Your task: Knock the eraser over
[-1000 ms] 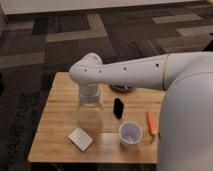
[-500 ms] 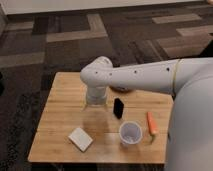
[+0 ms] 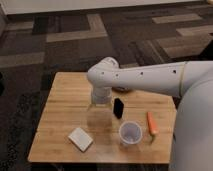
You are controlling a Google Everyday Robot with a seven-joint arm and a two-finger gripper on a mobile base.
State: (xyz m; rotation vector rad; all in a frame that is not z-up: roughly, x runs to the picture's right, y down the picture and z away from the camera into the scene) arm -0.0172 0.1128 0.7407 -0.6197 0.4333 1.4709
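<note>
The eraser [image 3: 118,107] is a small black block standing upright near the middle of the wooden table [image 3: 65,95]. My gripper [image 3: 100,109] hangs down from the white wrist [image 3: 101,95], just left of the eraser. I cannot tell whether it touches the eraser. The white arm reaches in from the right, across the back of the table.
A clear plastic cup [image 3: 130,134] stands in front of the eraser, to its right. An orange marker-like object [image 3: 151,123] lies right of the cup. A flat pale square slab [image 3: 80,138] lies at the front left. Patterned carpet surrounds the table.
The wrist and gripper have moved to the right, closer to the eraser. The eraser still stands upright.
</note>
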